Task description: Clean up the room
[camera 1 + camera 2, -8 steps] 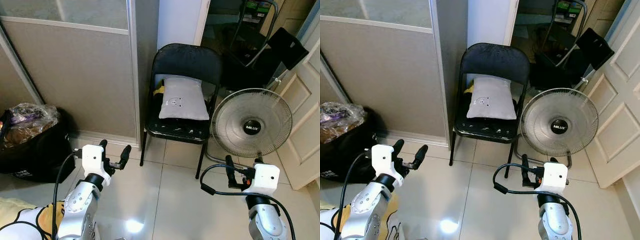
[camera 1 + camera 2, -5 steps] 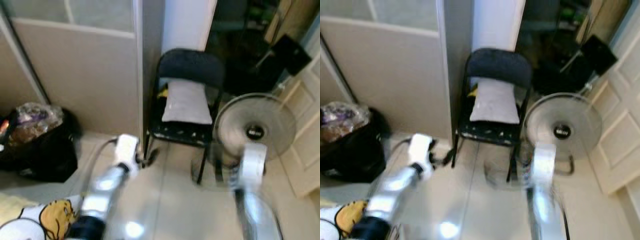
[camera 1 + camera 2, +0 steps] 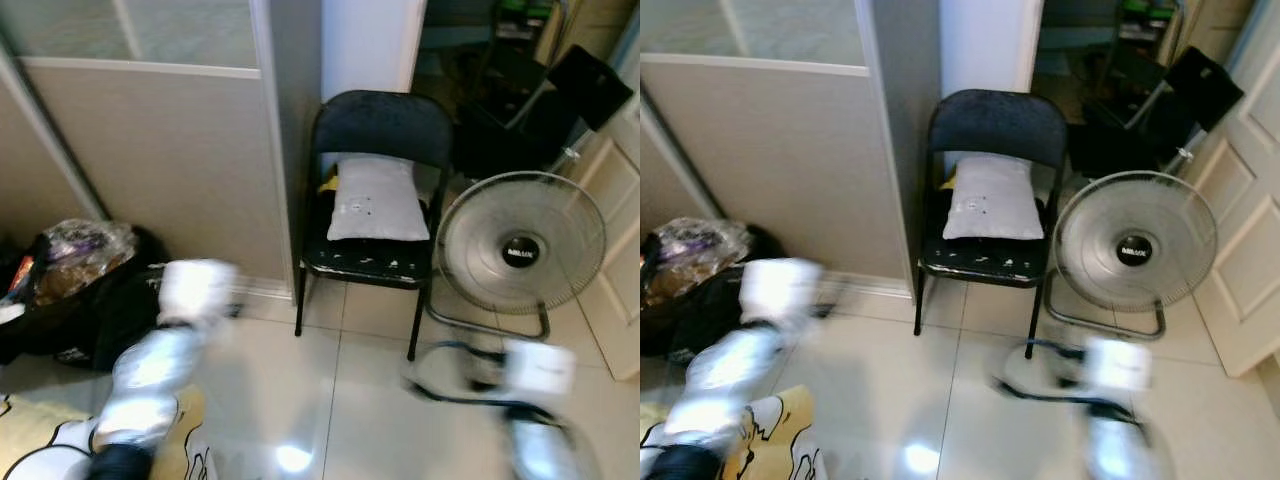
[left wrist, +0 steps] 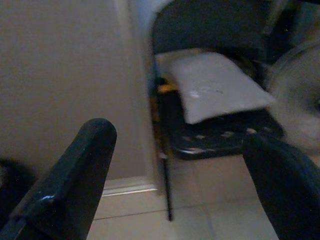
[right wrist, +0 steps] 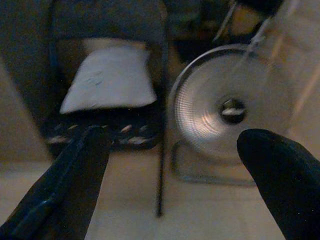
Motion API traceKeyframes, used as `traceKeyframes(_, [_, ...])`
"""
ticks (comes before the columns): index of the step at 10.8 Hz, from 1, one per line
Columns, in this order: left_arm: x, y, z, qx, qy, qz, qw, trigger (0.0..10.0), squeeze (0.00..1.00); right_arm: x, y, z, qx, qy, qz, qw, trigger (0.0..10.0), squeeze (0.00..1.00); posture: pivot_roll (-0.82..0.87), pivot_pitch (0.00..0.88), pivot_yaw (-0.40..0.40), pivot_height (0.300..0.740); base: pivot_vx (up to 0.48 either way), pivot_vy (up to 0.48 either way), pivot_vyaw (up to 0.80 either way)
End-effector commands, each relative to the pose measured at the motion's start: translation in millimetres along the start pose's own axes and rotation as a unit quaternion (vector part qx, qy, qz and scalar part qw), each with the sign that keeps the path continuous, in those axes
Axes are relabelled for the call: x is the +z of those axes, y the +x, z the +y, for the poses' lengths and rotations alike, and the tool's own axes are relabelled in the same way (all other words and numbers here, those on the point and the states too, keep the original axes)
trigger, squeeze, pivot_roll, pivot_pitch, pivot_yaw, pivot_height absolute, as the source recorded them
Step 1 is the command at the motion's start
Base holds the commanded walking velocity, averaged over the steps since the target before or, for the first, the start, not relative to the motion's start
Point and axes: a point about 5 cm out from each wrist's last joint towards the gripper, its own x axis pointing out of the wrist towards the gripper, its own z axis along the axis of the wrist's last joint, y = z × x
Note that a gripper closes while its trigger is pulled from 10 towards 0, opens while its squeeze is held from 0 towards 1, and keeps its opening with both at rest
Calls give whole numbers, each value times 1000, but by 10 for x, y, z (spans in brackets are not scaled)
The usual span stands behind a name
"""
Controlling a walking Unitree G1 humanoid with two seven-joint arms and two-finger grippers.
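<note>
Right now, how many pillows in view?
1. A white pillow on the black folding chair's seat, leaning against its backrest, left of the floor fan. More could be hidden.

Both silver arms are raised in front of the body and smeared by motion blur. The left gripper point(image 4: 180, 165) holds its jaws spread wide apart with nothing between them. The right gripper point(image 5: 175, 165) likewise has its jaws wide apart and empty.
</note>
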Motion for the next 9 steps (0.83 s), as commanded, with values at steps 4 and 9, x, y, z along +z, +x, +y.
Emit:
traceKeyframes(4, [132, 191, -241, 20, -86, -52, 995, 10000, 0, 316, 147, 121, 40, -123, -71, 989, 10000, 0, -128, 0, 28, 740, 0, 0, 0])
traceKeyframes(9, [530, 422, -375, -13, -72, -104, 992, 10000, 0, 721, 342, 31, -42, 39, -130, 990, 10000, 0, -126, 0, 35, 740, 0, 0, 0])
